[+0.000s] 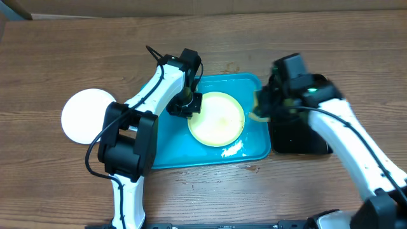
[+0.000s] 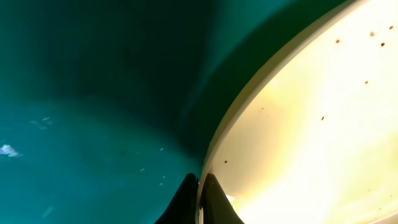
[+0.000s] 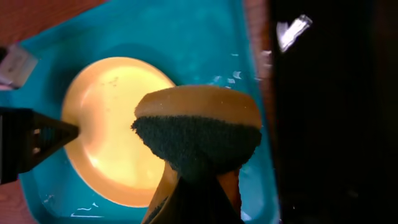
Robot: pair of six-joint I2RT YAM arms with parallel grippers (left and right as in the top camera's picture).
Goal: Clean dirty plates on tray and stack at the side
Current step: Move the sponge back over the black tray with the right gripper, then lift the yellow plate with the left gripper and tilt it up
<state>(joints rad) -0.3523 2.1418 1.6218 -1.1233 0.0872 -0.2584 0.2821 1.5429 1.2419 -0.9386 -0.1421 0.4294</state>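
A pale yellow-green plate [image 1: 216, 119] lies in the turquoise tray [image 1: 165, 149]. My left gripper [image 1: 189, 102] is shut on the plate's left rim; the left wrist view shows the jaws [image 2: 200, 186] pinching the rim, and the plate [image 2: 311, 124] carries small brown specks. My right gripper [image 1: 261, 108] is shut on a yellow sponge with a dark scrub side [image 3: 199, 134], held above the tray's right edge beside the plate [image 3: 106, 124]. A white plate [image 1: 86, 116] sits on the table left of the tray. I cannot tell whether another plate lies under it.
A black tray [image 1: 299, 137] stands right of the turquoise tray, under my right arm; it also shows in the right wrist view [image 3: 329, 124]. Water streaks lie on the tray floor near its front right corner [image 1: 232, 151]. The table is brown wood.
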